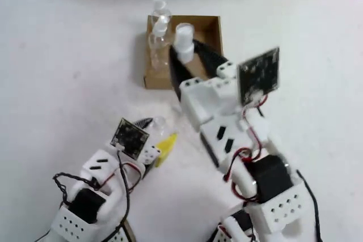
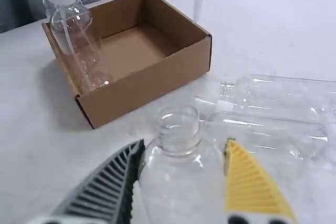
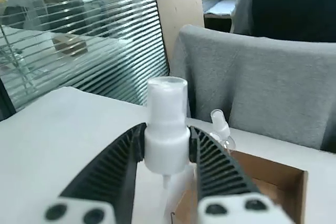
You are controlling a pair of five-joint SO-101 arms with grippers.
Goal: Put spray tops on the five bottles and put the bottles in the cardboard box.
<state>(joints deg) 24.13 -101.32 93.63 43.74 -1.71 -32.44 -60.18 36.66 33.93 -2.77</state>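
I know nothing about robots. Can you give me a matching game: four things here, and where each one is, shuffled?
1 spray top
2 uncapped bottle
3 capped bottle
4 bottles on their sides

a in the cardboard box
b in the left gripper
c on the table
d in the right gripper

Pairs: 1-d, 2-b, 3-a, 4-c.

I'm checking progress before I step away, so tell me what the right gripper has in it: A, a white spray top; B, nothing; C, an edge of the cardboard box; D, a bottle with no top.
A: the right gripper is closed on the white spray top, clamped at its collar and held over the cardboard box; the topless bottle is in the left gripper.
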